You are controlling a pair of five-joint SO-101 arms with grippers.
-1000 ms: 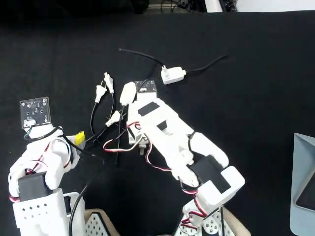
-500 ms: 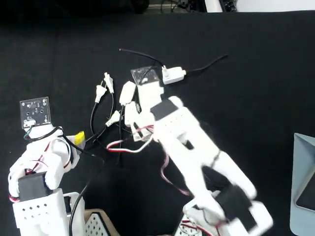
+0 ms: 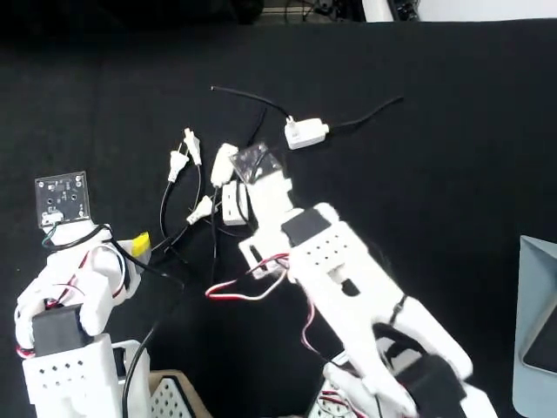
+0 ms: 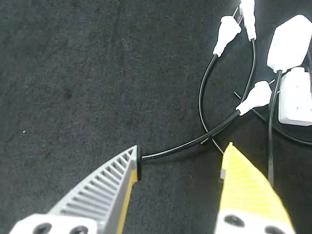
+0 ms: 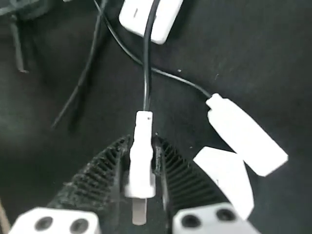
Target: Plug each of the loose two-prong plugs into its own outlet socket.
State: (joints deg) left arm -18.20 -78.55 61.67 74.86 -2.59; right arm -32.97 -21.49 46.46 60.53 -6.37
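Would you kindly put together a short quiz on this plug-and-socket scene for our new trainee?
1. True or false: the left gripper is shut on a plug.
2. Which gripper holds a white plug? A) the left gripper B) the right gripper C) neither
3. Fill in: the cable lying on the table below the left gripper is ____ in colour.
Key: 1 false; 2 B; 3 black.

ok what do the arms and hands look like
The left arm and right arm are white with black motor blocks and red and white wires. The left hand has one grey and one yellow ribbed finger; the right hand has black ribbed fingers.
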